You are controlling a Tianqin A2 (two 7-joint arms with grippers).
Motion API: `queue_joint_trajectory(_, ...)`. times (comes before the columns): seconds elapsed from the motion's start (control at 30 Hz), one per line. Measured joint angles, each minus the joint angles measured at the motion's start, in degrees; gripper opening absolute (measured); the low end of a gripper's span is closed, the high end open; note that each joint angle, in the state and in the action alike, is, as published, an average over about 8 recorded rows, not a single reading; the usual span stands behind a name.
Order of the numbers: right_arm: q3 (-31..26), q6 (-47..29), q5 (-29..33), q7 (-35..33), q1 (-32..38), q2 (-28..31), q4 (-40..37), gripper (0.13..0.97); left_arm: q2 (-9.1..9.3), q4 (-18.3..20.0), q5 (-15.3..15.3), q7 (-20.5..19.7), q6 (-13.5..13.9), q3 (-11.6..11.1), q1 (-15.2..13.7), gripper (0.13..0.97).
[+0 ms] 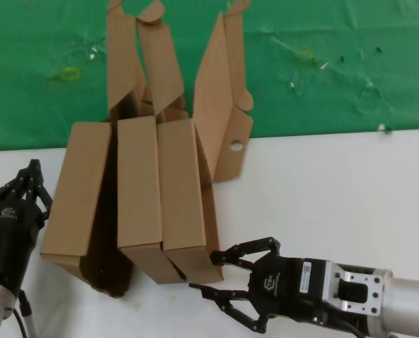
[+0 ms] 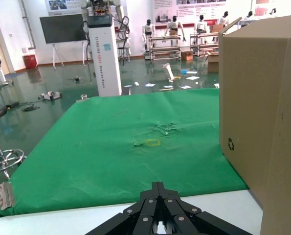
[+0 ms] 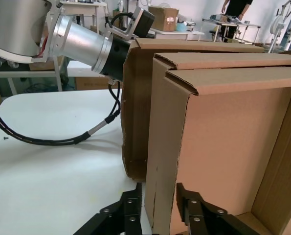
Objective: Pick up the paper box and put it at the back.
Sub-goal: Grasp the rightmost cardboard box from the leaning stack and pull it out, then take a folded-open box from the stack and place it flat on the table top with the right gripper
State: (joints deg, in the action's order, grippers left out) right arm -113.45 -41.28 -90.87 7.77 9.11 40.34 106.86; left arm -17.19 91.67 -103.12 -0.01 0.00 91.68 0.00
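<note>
White tabletop (image 1: 336,190) — right gripper (image 3: 157,203) spread astride paper box (image 3: 218,147) wall, straddle clear only at wrist; left gripper (image 1: 29,179) together.

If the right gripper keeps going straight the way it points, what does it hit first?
Probably the paper box: the right gripper is open with the box's near wall already between its fingers in the wrist view.

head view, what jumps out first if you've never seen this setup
A row of brown cardboard boxes stands on edge mid-table, flaps reaching up over the green cloth backdrop. The right gripper has its open fingers around the near corner of the rightmost one, the paper box. The left gripper waits beside the row.
</note>
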Motion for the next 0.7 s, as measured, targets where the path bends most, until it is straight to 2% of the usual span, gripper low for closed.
queue_joint_trajectory(0.07,0.0,0.1,0.1,0.1,0.0,0.0,0.0,0.356,0.00,0.0,0.0,0.0,0.0,0.0,0.0,0.143)
queue_joint_trajectory(0.37,0.4,0.6,-0.6,-1.3,-0.2,-0.6,-1.4,0.219,0.00,0.0,0.0,0.0,0.0,0.0,0.0,0.143)
queue_joint_trajectory(0.7,1.1,1.6,-0.9,-1.6,-0.7,-0.6,-1.0,0.155,0.00,0.0,0.0,0.0,0.0,0.0,0.0,0.143)
